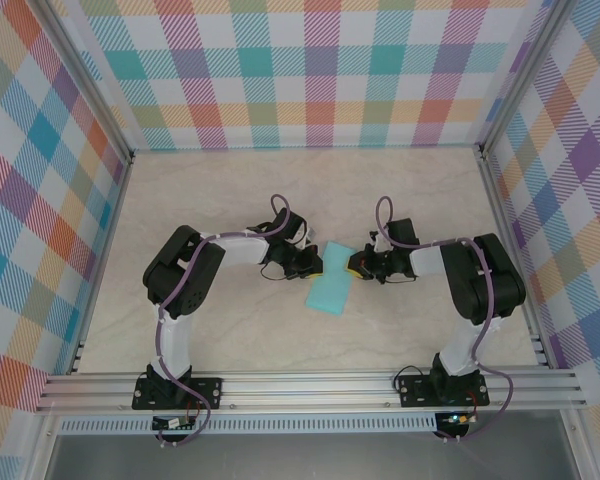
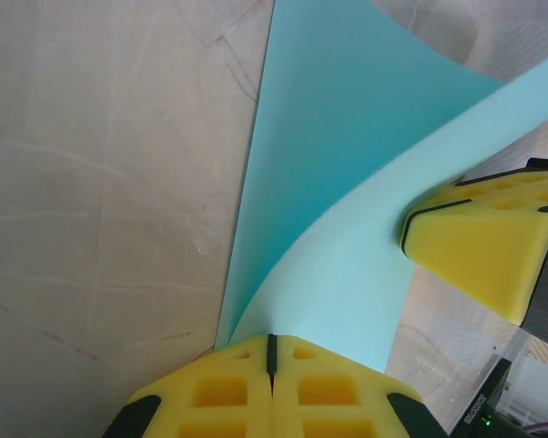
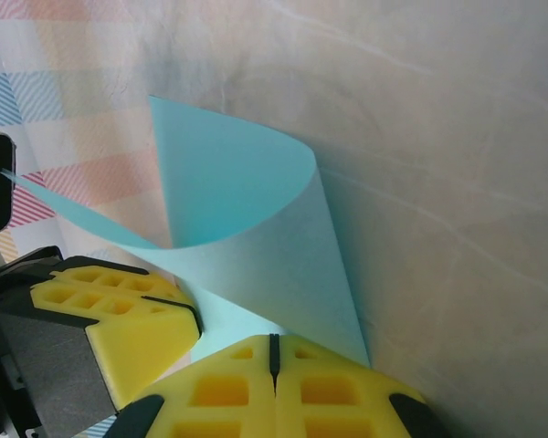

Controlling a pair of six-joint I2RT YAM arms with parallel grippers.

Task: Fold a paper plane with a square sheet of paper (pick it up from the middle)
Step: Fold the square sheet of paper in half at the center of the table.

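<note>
Near edge: the left arm (image 1: 185, 272) and right arm (image 1: 485, 278) are standing on the rail (image 1: 310, 385). Their elbows are bending outward and their forearms are reaching in toward each other.

Mid-table: the left gripper (image 1: 310, 264) and right gripper (image 1: 358, 267) are facing one another, close but apart. The paper (image 1: 330, 292) is sitting between and just below them.

Left gripper: its yellow pads are pressing together and pinching one edge of the paper. In the left wrist view the sheet is rising out of the seam between the pads.

Right gripper: its pads are likewise pressing together and pinching the other side of the sheet.

Paper: it is bowing into an open curl between the two grips. In the top view its near part is extending toward the rail, low over the table (image 1: 230, 200) and at a slight angle.

Beyond: the pale table is running back to the plaid walls (image 1: 300, 80).
</note>
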